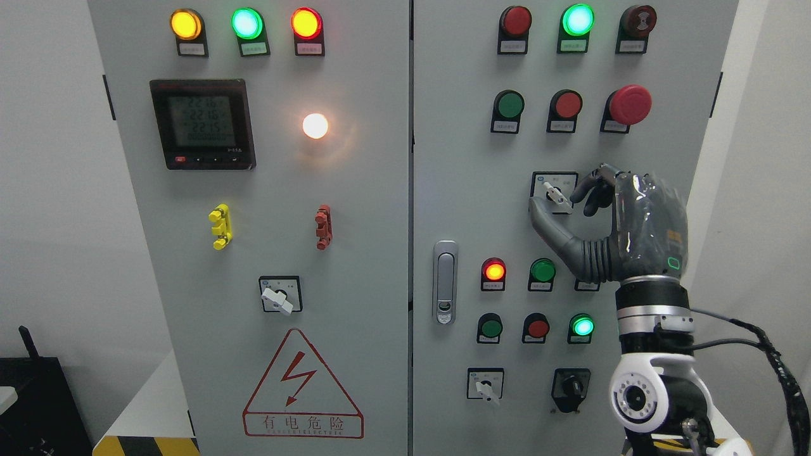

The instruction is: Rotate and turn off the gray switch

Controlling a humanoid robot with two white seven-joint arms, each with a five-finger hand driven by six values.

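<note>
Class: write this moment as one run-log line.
right hand: thumb and finger pinching gray switch | right door | left hand: unseen

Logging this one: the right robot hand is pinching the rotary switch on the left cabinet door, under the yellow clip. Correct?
Not quite. The head view shows the right robot hand at the gray switch on the right cabinet door, below the red mushroom button.

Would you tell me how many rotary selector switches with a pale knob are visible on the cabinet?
3: one on the left door above the warning triangle, one at the right door's bottom, and one mid-right between the right hand's fingers. The hand may hide others.
</note>
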